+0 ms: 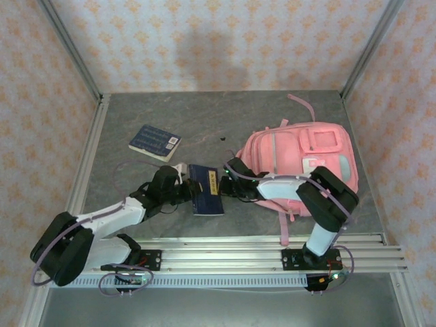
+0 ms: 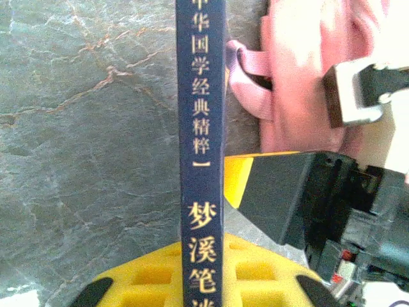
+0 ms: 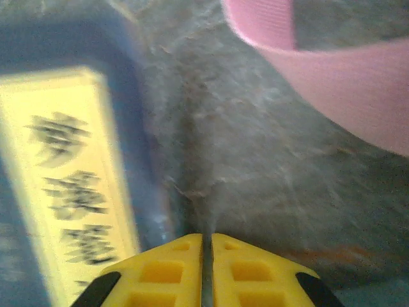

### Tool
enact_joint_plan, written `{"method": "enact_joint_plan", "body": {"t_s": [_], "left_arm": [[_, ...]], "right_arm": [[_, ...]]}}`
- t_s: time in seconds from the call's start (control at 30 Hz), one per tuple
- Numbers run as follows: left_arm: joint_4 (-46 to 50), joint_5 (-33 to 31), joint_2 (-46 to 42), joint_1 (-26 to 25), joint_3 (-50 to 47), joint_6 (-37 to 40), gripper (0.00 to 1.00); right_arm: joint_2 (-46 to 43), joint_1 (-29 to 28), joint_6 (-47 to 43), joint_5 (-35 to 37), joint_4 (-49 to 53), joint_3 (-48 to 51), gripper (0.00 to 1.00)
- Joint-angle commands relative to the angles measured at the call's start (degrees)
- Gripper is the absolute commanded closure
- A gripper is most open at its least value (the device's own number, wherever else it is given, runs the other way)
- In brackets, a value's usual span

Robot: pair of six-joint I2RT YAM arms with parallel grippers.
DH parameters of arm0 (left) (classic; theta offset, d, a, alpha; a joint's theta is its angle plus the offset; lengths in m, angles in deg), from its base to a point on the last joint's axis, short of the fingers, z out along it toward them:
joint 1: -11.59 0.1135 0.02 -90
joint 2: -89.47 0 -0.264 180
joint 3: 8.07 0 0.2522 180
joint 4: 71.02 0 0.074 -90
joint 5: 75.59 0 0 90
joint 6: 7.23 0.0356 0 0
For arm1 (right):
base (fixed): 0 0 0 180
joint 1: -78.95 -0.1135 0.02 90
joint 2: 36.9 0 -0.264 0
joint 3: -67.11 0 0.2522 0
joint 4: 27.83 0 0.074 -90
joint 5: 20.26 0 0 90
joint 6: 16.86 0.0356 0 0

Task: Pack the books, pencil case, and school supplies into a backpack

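Presently, item in hand: a dark navy flat book (image 1: 206,190) with a pale label, held tilted up from the grey marbled surface (image 1: 204,129) between the two arms, just left of the large pink fabric backpack (image 1: 300,155).

Left gripper (image 1: 189,193): closed on the book's near edge; in the left wrist view the navy spine with gold lettering (image 2: 200,153) stands upright between the yellow pads.

Right gripper (image 1: 227,185): pads pressed together with nothing between them, tip just beside the book's right edge and near a pink strap (image 3: 332,57).

Second dark navy book (image 1: 154,142): flat on the surface, well apart, toward the far left.

Step, as judged: book secured by the left arm, packing of the first book under way; nothing appears to be inside the backpack yet.

Next move calls for: lifting the book clear and finding or holding open the backpack's mouth.

Hard to make out: the backpack opening, hidden by the right arm; the right wrist view is blurred, its label text unreadable.
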Motion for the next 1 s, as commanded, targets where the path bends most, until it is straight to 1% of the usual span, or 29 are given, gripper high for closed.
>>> {"method": "enact_joint_plan", "body": {"t_s": [0.0, 0.1, 0.17, 0.23, 0.27, 0.33, 0.37, 0.47, 0.53, 0.67, 0.77, 0.9, 0.97], "left_arm": [[2.68, -0.2, -5.61, -0.22, 2.53, 2.73, 1.0], [4.2, 0.33, -10.58, -0.14, 2.6, 3.27, 1.0], [5.04, 0.59, -14.37, -0.09, 2.72, 3.4, 1.0], [5.71, 0.97, -17.63, -0.02, 3.03, 3.34, 1.0], [6.01, 1.19, -19.02, -0.05, 3.32, 3.19, 1.0], [6.23, 2.18, -21.1, 0.0, 3.91, 2.43, 1.0], [5.77, 3.09, -22.09, 0.02, 4.05, 1.81, 1.0], [2.65, 6.23, -23.36, 0.01, 4.16, -1.08, 1.0], [-0.9, 8.78, -23.57, -0.12, 4.05, -3.33, 1.0], [-4.32, 11.86, -24.26, -0.32, 4.67, -5.49, 1.0], [-7.27, 13.27, -25.21, -0.64, 4.76, -7.14, 1.0], [-9.11, 15.05, -25.48, -2.52, 5.64, -7.14, 1.0], [-8.68, 16.09, -25.11, -3.83, 6.59, -5.92, 1.0]], "right_arm": [[-7.49, 4.29, 0.18, -3.11, 1.85, 3.41, 0.84], [-14.31, 7.41, -1.59, -8.7, 0.77, 4.59, 0.73], [-18.58, 9.09, -1.47, -15.48, -3.37, 6.26, 0.57], [-22.56, 10.27, 0.12, -19.29, -7.14, 8.09, 0.38], [-24.41, 10.93, 0.81, -21.44, -8.91, 8.71, 0.31], [-27.05, 11.9, 1.82, -25.31, -11.19, 9.19, 0.2], [-27.94, 12.2, 2.41, -28.05, -12.43, 9.03, 0.17], [-28.05, 12.39, 3.29, -33.63, -14.05, 8.04, 0.1], [-28.04, 12.34, 3.24, -35.95, -13.74, 7.28, 0.08], [-28.07, 12.39, 4.08, -39.29, -17.15, 7.58, 0.06], [-27.86, 12.39, 5.86, -41.66, -20.74, 7.88, 0.06], [-25.57, 12.32, 6.94, -43.25, -21.79, 7.27, 0.11], [-25.15, 12.3, 9.22, -44.06, -25.84, 7.8, 0.15]]}}
